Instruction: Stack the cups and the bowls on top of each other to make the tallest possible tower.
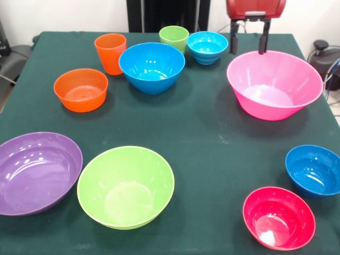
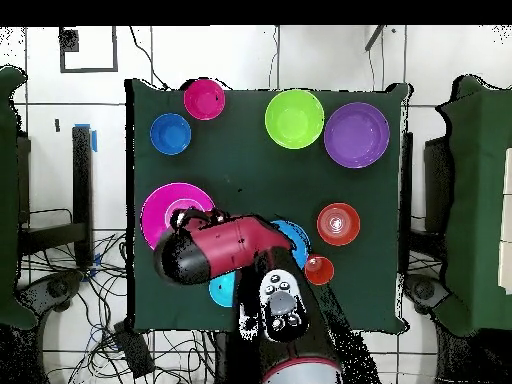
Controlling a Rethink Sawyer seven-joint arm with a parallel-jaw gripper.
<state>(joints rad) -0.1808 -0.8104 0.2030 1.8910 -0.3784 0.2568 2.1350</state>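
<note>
My gripper (image 1: pixel 248 45) hangs open and empty just above the far rim of the huge pink bowl (image 1: pixel 274 85). All cups and bowls stand apart, upright, none stacked. In the far row stand the orange cup (image 1: pixel 110 53), light green cup (image 1: pixel 173 37), a small blue bowl (image 1: pixel 207 47) and the large blue bowl (image 1: pixel 152 67). The orange bowl (image 1: pixel 81 89) is at the left. The purple bowl (image 1: pixel 34 172), lime green bowl (image 1: pixel 126 186), red bowl (image 1: pixel 279 217) and second small blue bowl (image 1: pixel 314 170) are near the front. In the overhead view the arm covers the green cup and part of the pink bowl (image 2: pixel 155 205).
The dark green table (image 1: pixel 207 138) has open cloth in its middle between the far and near rows. Chairs and cables stand around the table edges (image 2: pixel 60 290). The robot's pedestal (image 2: pixel 285 340) is at the table's robot side.
</note>
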